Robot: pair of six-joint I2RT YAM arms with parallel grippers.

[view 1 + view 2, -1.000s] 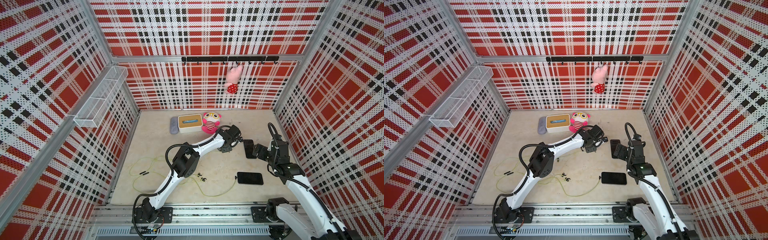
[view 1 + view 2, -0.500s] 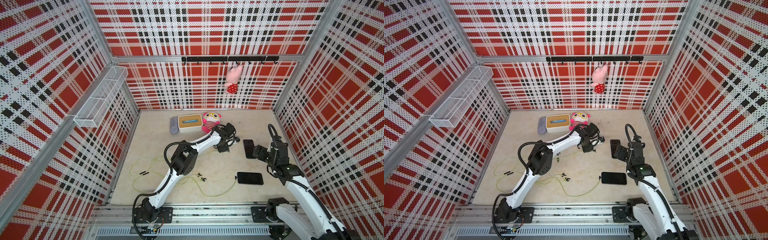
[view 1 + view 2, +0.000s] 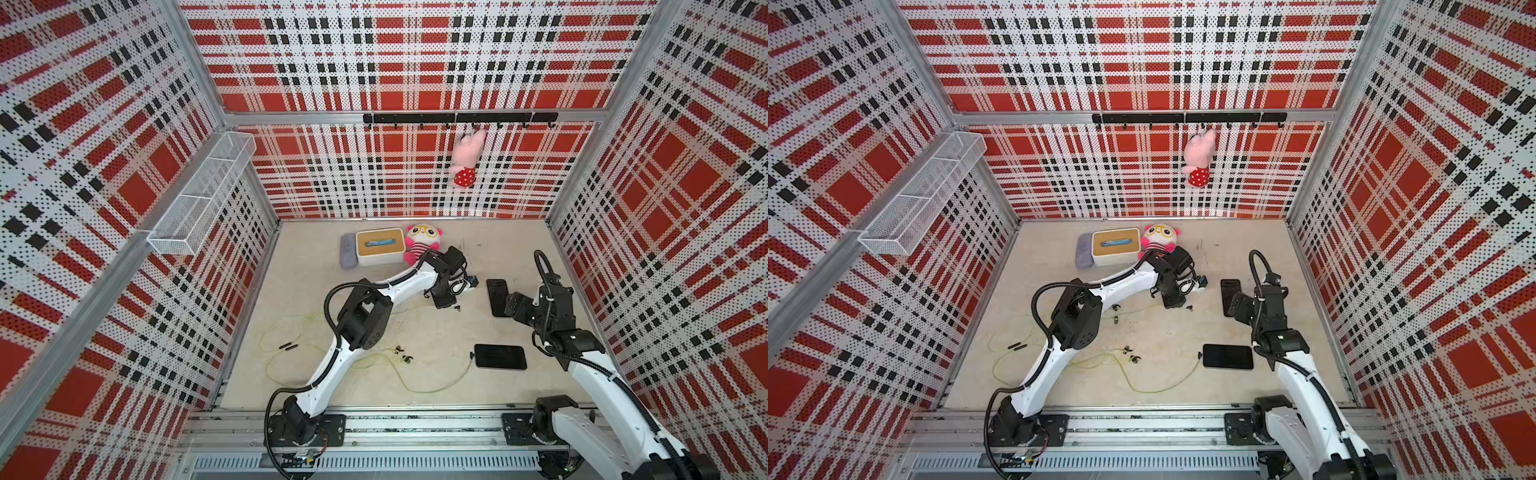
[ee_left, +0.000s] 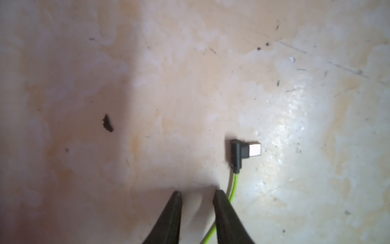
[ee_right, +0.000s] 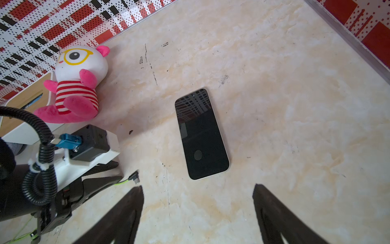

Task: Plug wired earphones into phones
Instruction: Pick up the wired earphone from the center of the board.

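Two black phones lie on the beige table: the far phone (image 3: 495, 291) (image 3: 1229, 289) (image 5: 201, 135) and the near phone (image 3: 500, 356) (image 3: 1228, 356). A small black plug (image 3: 472, 355) sits at the near phone's left end. The earphones' yellow-green cable (image 3: 436, 388) loops across the front, with black earbuds (image 3: 402, 352) mid-table. The other plug (image 4: 242, 152) (image 5: 135, 177) lies loose on the table. My left gripper (image 4: 197, 192) (image 3: 446, 303) stands just left of it, slightly open and empty, the cable (image 4: 233, 186) passing beside one finger. My right gripper (image 5: 197, 188) (image 3: 506, 308) is wide open over the far phone's near end.
A white box with a cork top (image 3: 380, 247), a grey pad (image 3: 348, 251) and a pink plush toy (image 3: 422, 245) stand at the back. Another pink toy (image 3: 467, 158) hangs from the hook rail. A wire basket (image 3: 203, 195) is on the left wall.
My left gripper has shifted slightly toward the front, and its plug now lies loose on the table. The right gripper has barely shifted.
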